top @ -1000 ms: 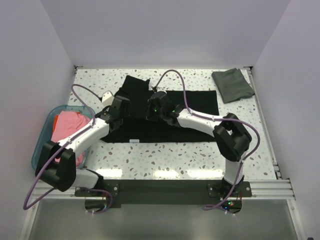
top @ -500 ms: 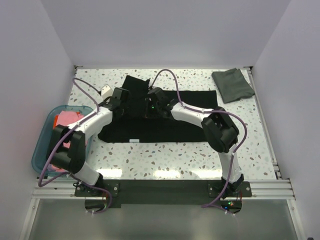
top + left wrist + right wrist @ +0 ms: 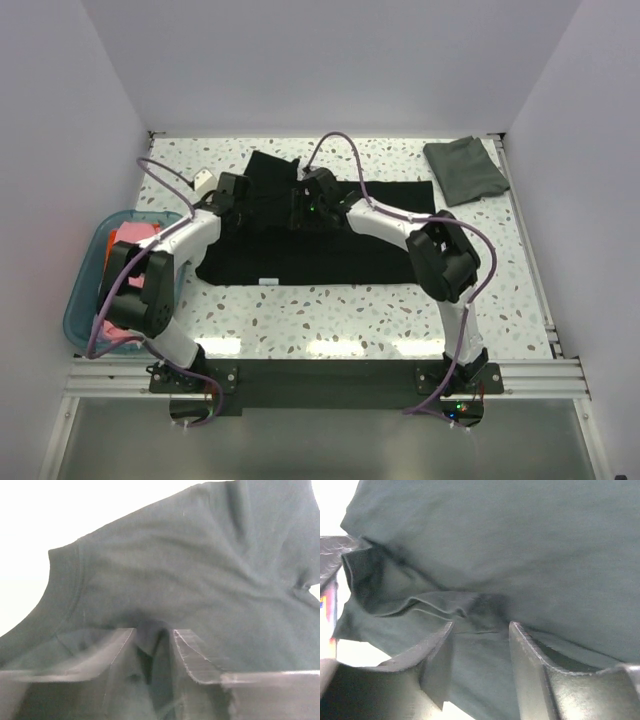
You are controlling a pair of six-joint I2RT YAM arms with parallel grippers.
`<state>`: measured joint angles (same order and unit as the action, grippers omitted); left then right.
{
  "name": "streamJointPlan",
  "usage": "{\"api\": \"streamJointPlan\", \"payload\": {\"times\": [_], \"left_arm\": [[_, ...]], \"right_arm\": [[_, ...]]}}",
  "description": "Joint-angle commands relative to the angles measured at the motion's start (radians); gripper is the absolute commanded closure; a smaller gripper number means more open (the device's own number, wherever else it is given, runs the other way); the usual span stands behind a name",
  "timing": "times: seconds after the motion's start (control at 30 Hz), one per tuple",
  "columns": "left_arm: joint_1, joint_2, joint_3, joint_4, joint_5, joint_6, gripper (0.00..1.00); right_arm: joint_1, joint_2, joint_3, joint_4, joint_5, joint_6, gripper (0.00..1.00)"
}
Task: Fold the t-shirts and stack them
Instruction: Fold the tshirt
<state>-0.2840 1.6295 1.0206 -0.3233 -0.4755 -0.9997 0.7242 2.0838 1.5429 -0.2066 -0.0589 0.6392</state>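
Note:
A large black t-shirt [image 3: 330,255] lies spread across the middle of the table, with a small white label [image 3: 266,283] at its near edge. Both grippers sit over its far left part. My left gripper [image 3: 238,196] [image 3: 154,630] is open, and a raised ridge of the black cloth [image 3: 190,570] stands loosely between its fingers. My right gripper [image 3: 302,205] [image 3: 481,625] is open just above wrinkled black cloth [image 3: 520,540], holding nothing. A dark grey-green t-shirt [image 3: 465,170] lies folded at the far right corner.
A translucent teal tub [image 3: 80,290] stands at the table's left edge, holding a pink shirt [image 3: 125,258] and an orange-red one [image 3: 124,236]. White walls close in the table on three sides. Purple cables loop above both arms.
Both arms have moved toward the far side of the black shirt. Both grippers, shut on cloth before, now stand open with the cloth let go.

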Motion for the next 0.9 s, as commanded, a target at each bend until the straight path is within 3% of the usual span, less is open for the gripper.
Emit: {"api": "streamJointPlan", "payload": {"times": [0.0,0.07,0.13,0.33,0.53,0.73,0.87], "left_arm": [[0.049,-0.046,-0.008,0.121,0.024,0.038,0.38],[0.057,-0.063,-0.004,0.107,0.031,0.044,0.23],[0.055,-0.098,-0.014,0.099,0.044,0.059,0.13],[-0.015,-0.226,-0.109,0.032,0.022,0.029,0.12],[-0.106,-0.272,-0.22,0.01,0.024,-0.046,0.31],[-0.115,-0.226,-0.329,0.084,0.075,-0.118,0.51],[-0.113,-0.226,-0.387,0.076,0.066,-0.183,0.57]], "right_arm": [[-0.057,-0.08,0.005,-0.054,0.056,-0.047,0.42],[-0.095,-0.151,-0.015,-0.088,0.086,-0.059,0.33],[-0.133,-0.214,-0.079,-0.125,0.137,-0.067,0.3],[-0.195,-0.454,-0.308,-0.232,0.304,-0.032,0.32],[-0.307,-0.62,-0.578,-0.221,0.358,0.04,0.36],[-0.463,-0.587,-0.681,-0.18,0.303,0.057,0.42],[-0.523,-0.559,-0.731,-0.209,0.277,0.112,0.46]]}}
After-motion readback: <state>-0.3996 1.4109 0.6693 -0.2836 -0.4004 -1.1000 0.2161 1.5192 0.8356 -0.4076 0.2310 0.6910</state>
